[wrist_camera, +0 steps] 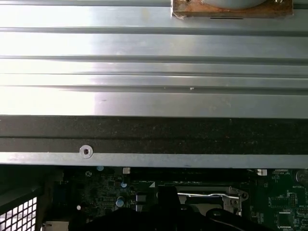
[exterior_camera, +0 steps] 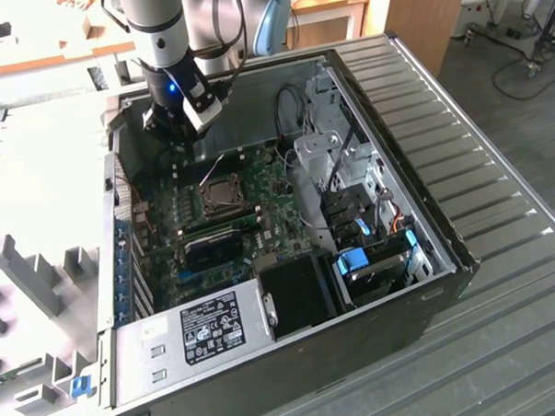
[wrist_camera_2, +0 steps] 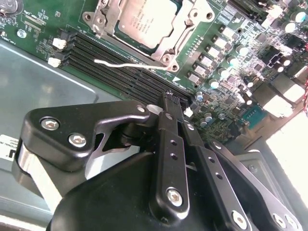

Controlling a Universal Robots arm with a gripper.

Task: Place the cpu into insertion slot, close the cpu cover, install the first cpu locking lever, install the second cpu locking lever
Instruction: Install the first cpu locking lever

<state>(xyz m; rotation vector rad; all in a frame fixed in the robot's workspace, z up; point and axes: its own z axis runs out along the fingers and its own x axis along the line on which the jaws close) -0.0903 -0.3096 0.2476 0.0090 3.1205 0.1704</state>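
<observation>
The tool [wrist_camera_2: 169, 98] sits closest in the second wrist view, its black fingers pressed together with nothing between them. The tips are over the end of the long dark memory slots [wrist_camera_2: 110, 62]. Over those slots a thin silvery locking lever [wrist_camera_2: 127, 64] sticks up from a corner of the insertion slot [wrist_camera_2: 89, 18]. The cpu [wrist_camera_2: 144, 21] rests inside that slot on the green circuit board [wrist_camera_2: 41, 29]. The cpu cover [wrist_camera_2: 171, 44] is folded down around it, framing its grey top. In the exterior view the arm [exterior_camera: 159, 29] reaches down into the open computer case [exterior_camera: 395, 148], which lies on its side on a ribbed metal tabletop [exterior_camera: 497, 171].
</observation>
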